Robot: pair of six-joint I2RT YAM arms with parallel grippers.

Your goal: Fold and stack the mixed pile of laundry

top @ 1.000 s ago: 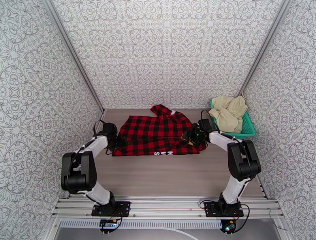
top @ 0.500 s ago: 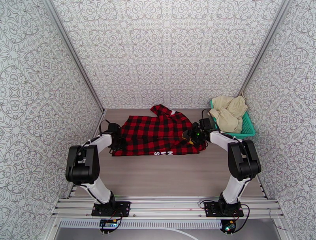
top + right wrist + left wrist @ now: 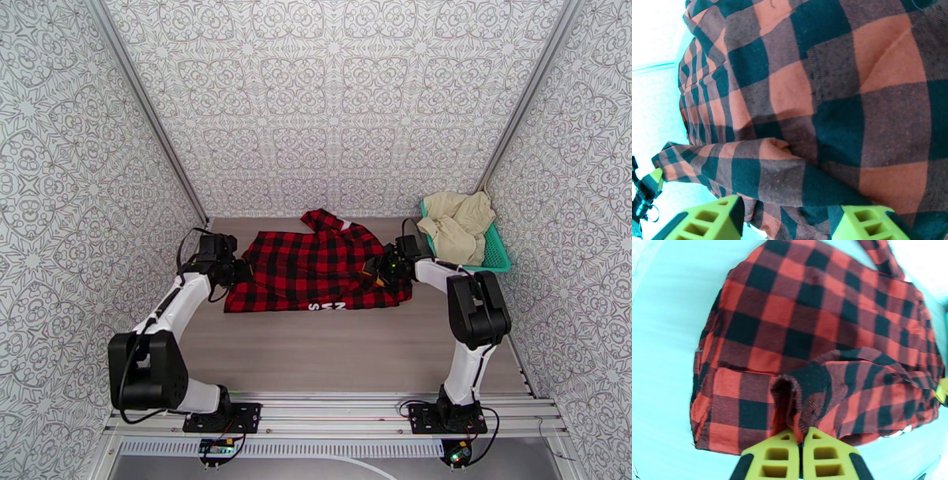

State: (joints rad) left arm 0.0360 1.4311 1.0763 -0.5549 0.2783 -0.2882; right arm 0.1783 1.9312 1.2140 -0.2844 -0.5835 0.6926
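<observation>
My left gripper (image 3: 802,436) is pressed together, pinching a raised fold at the left edge of the shirt (image 3: 316,264). My right gripper (image 3: 794,215) is spread, jaws straddling cloth at the shirt's right edge, nothing clamped. The shirt lies flat on the table (image 3: 316,355), long axis left-right between both grippers. Cream cloths (image 3: 457,221) sit in the basket (image 3: 496,256), near my right gripper on its right. I judge that nothing blocks a fold.

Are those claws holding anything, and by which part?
The left gripper pinches a raised fold at the left side of the red-and-black checked shirt. The right gripper is at the shirt's right side, fingers spread wide over the cloth, not clamped.
</observation>
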